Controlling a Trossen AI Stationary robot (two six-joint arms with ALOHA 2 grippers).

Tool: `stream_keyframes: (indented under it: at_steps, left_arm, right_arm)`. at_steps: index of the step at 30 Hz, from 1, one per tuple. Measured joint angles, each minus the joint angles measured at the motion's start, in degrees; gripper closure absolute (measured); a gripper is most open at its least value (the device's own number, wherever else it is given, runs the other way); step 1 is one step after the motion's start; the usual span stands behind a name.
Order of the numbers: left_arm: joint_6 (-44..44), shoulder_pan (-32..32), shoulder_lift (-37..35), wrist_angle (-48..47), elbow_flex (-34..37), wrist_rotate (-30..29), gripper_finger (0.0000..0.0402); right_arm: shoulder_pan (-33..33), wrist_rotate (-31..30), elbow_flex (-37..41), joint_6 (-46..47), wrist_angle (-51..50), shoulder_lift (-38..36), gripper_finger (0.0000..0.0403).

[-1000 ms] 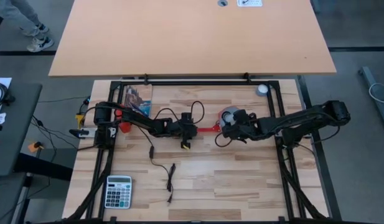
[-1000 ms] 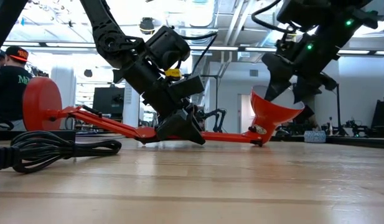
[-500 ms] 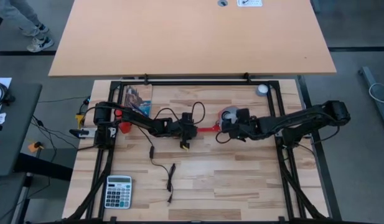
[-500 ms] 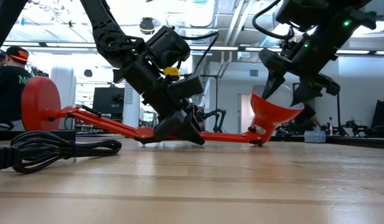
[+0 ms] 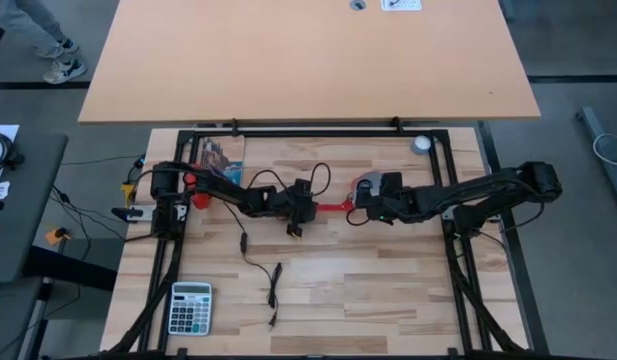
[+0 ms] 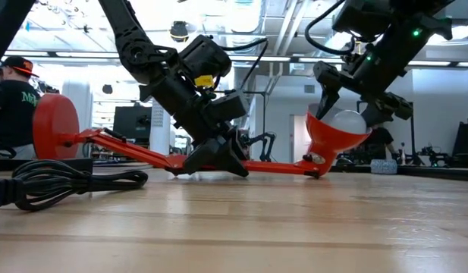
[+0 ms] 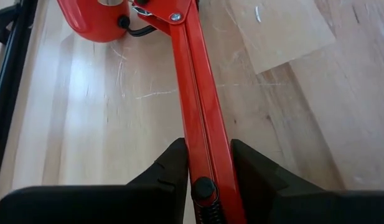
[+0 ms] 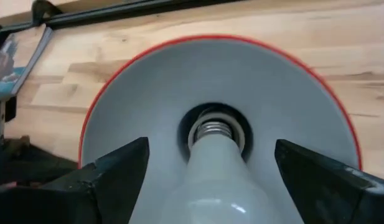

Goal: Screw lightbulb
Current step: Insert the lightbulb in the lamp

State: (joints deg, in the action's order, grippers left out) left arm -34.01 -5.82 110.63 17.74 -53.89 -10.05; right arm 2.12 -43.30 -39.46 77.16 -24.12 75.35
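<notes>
A red lamp lies on its side on the table, its round base (image 6: 55,125) toward the left and its shade (image 6: 332,140) toward the right. The shade's white inside (image 8: 148,93) faces my right gripper (image 6: 353,114). That gripper is shut on the white lightbulb (image 8: 210,177), whose metal screw base (image 8: 213,130) sits at the mouth of the lamp's socket. My left gripper (image 7: 209,152) is shut on the lamp's red arm (image 7: 198,81) near the table's middle (image 5: 300,210). My left gripper pinches the lamp's red arm (image 7: 207,146) between its two fingers, partway along its length. The fingers slant down from the table's left. The arm runs low over the table. My right gripper holds the lightbulb's wide glass end (image 6: 347,121) between its two fingers, coming from the table's right, slanting down. The bulb points base-first into the shade, clear of the table. The contact lies below the wrist view's edge.
A coiled black cord (image 6: 74,182) lies near the table's front left. A calculator (image 5: 190,307) sits at the near left corner, a booklet (image 5: 221,160) at the far left and a small grey disc (image 5: 421,144) at the far right. A person (image 6: 14,98) stands beyond the table.
My right gripper has gone toward the table's left and a little down, into the shade's mouth. The white lightbulb now shows at the shade's rim in the low view, where before it did not.
</notes>
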Motion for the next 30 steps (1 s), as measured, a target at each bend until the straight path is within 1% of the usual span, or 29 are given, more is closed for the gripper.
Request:
stream_keyframes:
  at_steps: [4, 8, 11, 13, 14, 16, 18, 21, 24, 27, 30]
  left_arm:
    - [-1.69, -0.59, 0.0, -0.01, 0.0, 0.95, 0.0313]
    - [-1.98, -0.98, 0.0, -0.24, 0.0, 1.41, 0.0314]
    - [-1.17, -1.03, 0.0, -0.42, 0.0, 2.34, 0.0314]
    - [-0.68, -1.03, 0.0, -0.44, 0.0, 2.39, 0.0314]
    - [-0.45, -1.03, 0.0, -0.46, 0.0, 2.39, 0.0314]
    - [0.01, -1.03, 0.0, -0.46, 0.0, 2.41, 0.0314]
    - [0.23, -1.03, 0.0, -0.46, 0.0, 2.39, 0.0314]
    - [1.06, -1.03, 0.0, -0.44, 0.0, 2.38, 0.0314]
    - [1.5, -1.03, 0.0, -0.42, 0.0, 2.35, 0.0314]
    - [1.68, -1.03, 0.0, -0.42, 0.0, 2.32, 0.0314]
    - [1.74, -1.03, 0.0, -0.39, 0.02, 2.32, 0.0314]
  right_arm:
    - [0.01, -0.33, 0.0, -3.09, -0.02, -0.34, 0.0026]
    - [0.17, -0.36, -1.13, -13.49, -1.05, -2.53, 0.0022]
    - [1.75, -0.33, -3.68, -21.54, -4.99, -4.24, 0.0022]
    - [3.56, -0.35, -5.78, -24.76, -10.13, -4.9, 0.0022]
    - [4.51, -0.38, -6.8, -24.22, -13.41, -5.01, 0.0022]
    - [6.65, -0.41, -8.48, -18.98, -20.87, -5.0, 0.0022]
    - [9.03, -0.51, -8.92, -14.37, -24.77, -4.85, 0.0023]
    - [12.45, -0.85, -8.94, -10.47, -24.46, -4.68, 0.0023]
    - [15.49, -3.35, -9.02, -6.27, -23.07, -3.18, 0.0023]
    - [17.78, -6.56, -9.03, -0.92, -23.01, -0.08, 0.0021]
    - [18.26, -6.67, -9.01, 4.04, -23.02, 3.71, 0.0014]
